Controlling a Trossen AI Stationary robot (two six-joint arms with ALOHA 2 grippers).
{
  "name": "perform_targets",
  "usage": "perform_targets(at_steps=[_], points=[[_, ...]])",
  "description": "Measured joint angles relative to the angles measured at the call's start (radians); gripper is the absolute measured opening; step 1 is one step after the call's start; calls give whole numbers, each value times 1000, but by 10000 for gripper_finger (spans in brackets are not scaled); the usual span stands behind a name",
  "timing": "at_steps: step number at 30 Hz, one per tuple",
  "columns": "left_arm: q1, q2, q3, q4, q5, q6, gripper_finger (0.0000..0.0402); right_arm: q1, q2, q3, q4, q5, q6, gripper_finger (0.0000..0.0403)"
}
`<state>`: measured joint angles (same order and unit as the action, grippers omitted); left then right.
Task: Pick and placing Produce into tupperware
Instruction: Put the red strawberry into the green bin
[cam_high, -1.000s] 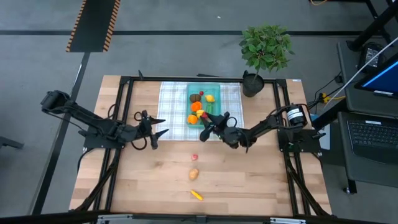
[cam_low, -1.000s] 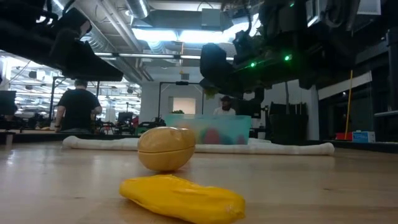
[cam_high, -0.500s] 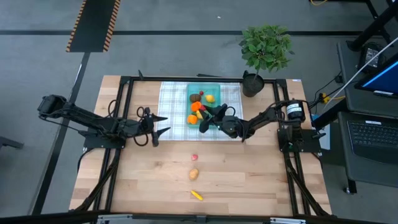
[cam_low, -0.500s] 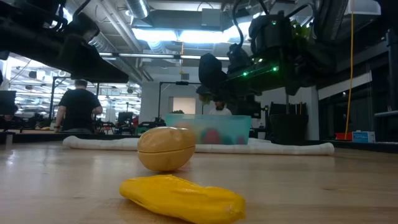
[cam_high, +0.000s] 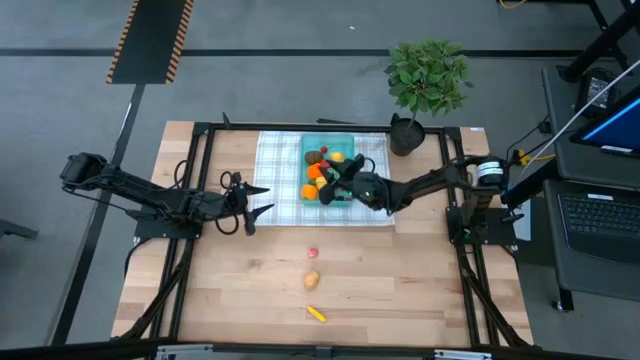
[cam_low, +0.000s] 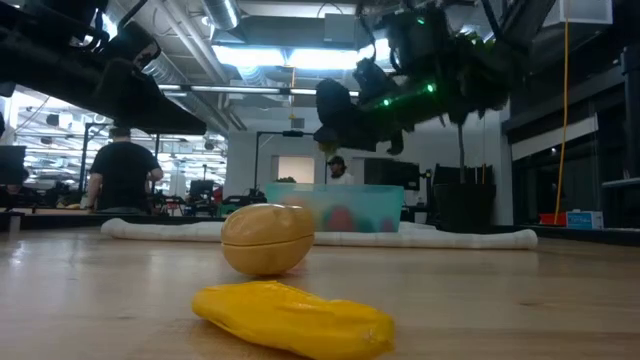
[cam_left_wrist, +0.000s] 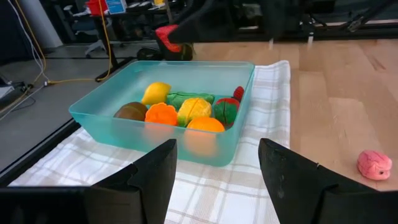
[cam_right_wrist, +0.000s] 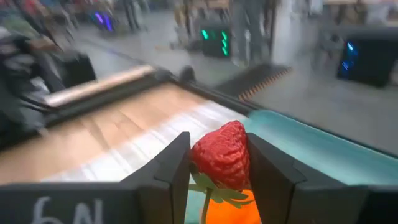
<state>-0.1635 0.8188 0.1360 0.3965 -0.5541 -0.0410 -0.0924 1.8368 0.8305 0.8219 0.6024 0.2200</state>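
The teal tupperware (cam_high: 328, 150) stands on a checked cloth (cam_high: 275, 170) at the table's far middle. It holds several produce pieces: lemon, oranges, kiwi and green pieces (cam_left_wrist: 186, 111). My right gripper (cam_high: 335, 192) hangs above the tupperware's middle, shut on a red strawberry (cam_right_wrist: 221, 155). My left gripper (cam_high: 262, 201) stands open over the cloth's left edge with nothing between its fingers (cam_left_wrist: 155, 177). A pink piece (cam_high: 313, 253), a tan potato (cam_high: 312, 280) and a yellow piece (cam_high: 316, 314) lie on the bare wood nearer the front. My right gripper pinches the strawberry's two sides (cam_right_wrist: 198, 158) between its two fingers (cam_right_wrist: 174, 168). The fingers reach almost level from the table's right. The strawberry is lifted clear, its green leaf end (cam_right_wrist: 214, 190) pointing down, above an orange (cam_right_wrist: 227, 208) in the tupperware.
A potted plant (cam_high: 425, 80) stands at the far right corner beside the cloth. In the low view the potato (cam_low: 267, 238) and yellow piece (cam_low: 295, 318) sit close to the front edge. People stand in the room beyond the table.
My right gripper has risen and gone toward the table's far edge with the strawberry, from above the tupperware's near end to above its middle. It has stayed shut on the strawberry.
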Motion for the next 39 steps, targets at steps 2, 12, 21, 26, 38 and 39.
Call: perform_targets(at_steps=[2,12,21,26,38,39], points=[[0,0,0,-1,0,0,220,-28,-46,45,-201,-28,72,134],[0,0,0,-1,0,0,220,-134,-94,266,-873,-302,174,134],[0,0,0,-1,24,0,220,-171,-92,334,-968,-385,95,134],[0,0,0,0,24,0,220,-201,-78,336,-951,-389,89,134],[8,0,0,-8,25,2,220,-259,15,336,-878,-467,82,134],[10,0,0,-8,25,2,220,-261,27,336,-877,-473,82,134]])
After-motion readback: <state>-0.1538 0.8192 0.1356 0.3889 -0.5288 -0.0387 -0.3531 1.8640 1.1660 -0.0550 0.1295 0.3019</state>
